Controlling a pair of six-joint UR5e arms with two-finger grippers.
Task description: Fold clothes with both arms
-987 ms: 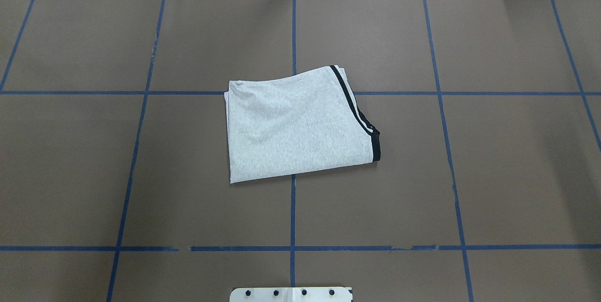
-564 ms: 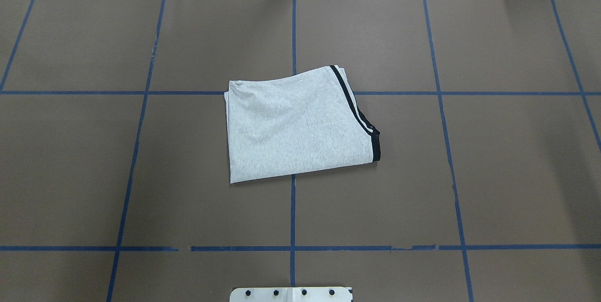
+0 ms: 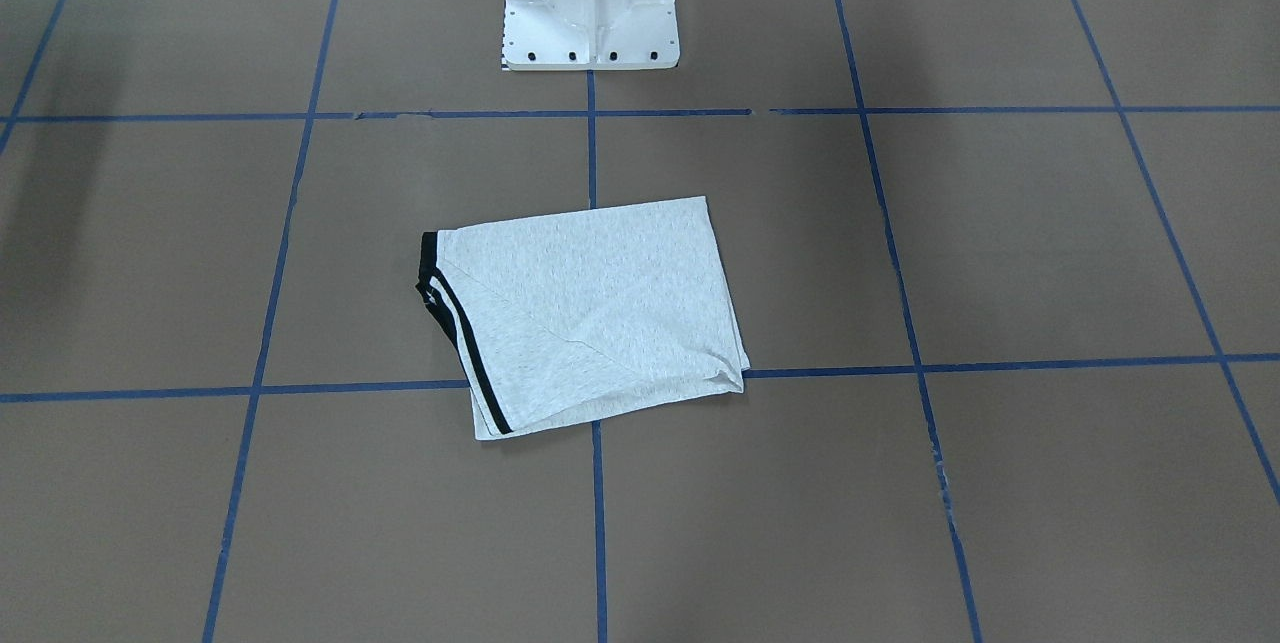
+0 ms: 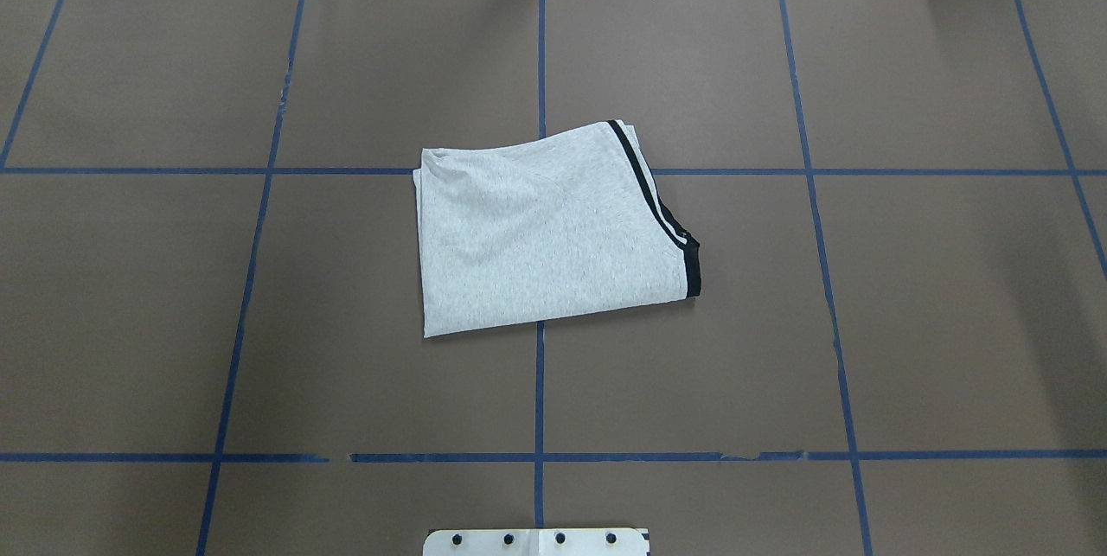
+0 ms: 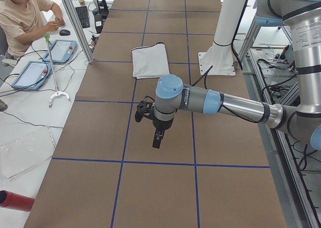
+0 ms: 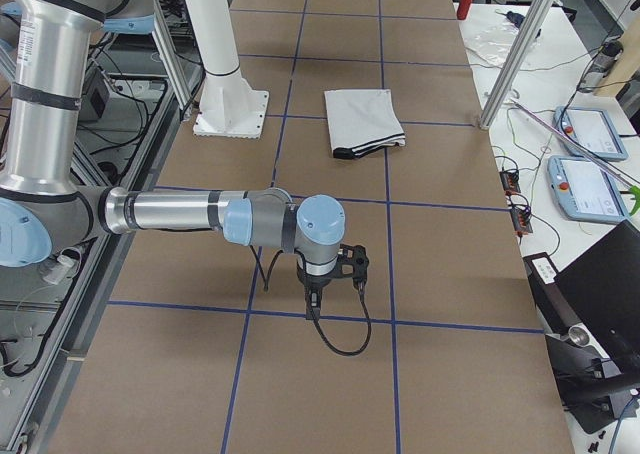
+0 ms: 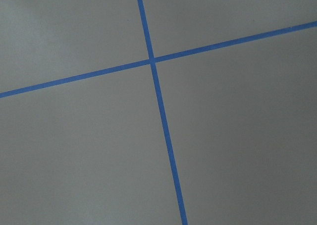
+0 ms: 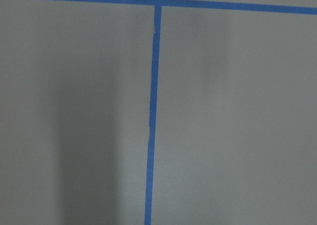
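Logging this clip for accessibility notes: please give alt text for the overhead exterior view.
A folded light grey T-shirt with black stripes along its right edge lies at the centre of a brown table marked with a blue tape grid. A white base plate shows at the bottom edge.

Grey T-shirt (image 4: 545, 232), folded flat
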